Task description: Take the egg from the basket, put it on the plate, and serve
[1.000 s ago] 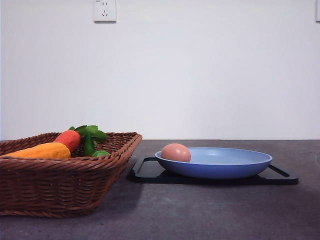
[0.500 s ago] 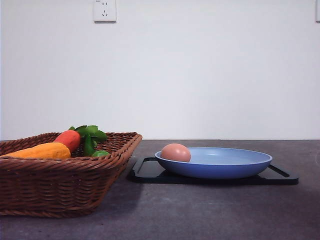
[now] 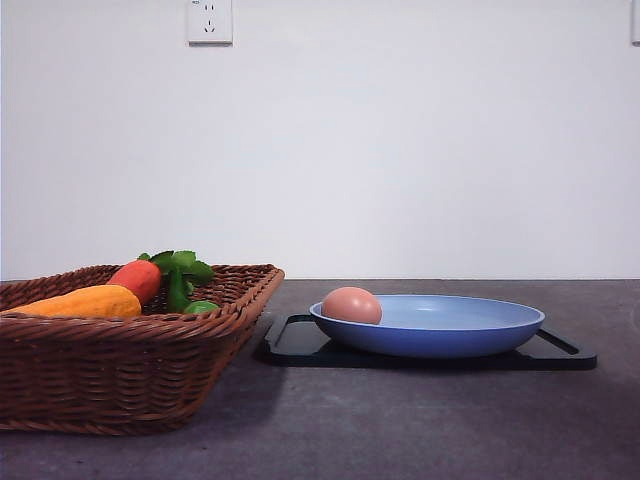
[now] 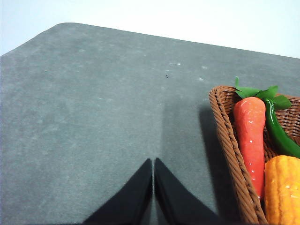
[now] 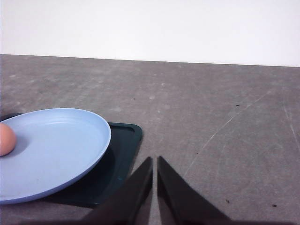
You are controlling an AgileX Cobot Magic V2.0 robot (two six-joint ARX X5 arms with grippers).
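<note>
On the plate [image 3: 470,322] lies the egg [image 3: 351,305]; both end effectors, left [image 4: 153,161] and right [image 5: 154,160], are clenched empty.

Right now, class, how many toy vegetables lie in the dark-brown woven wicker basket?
3 visible: an orange-red toy carrot along the dark-brown woven wicker basket wall, a green pepper beside it, and a yellow corn cob at the carrot's tip. Others may be hidden.

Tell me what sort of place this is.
Probably a lab or test bench made up like a kitchen: a bare grey table against a plain white wall with a socket, with toy vegetables in a wicker basket and an egg on a blue plate.
</note>
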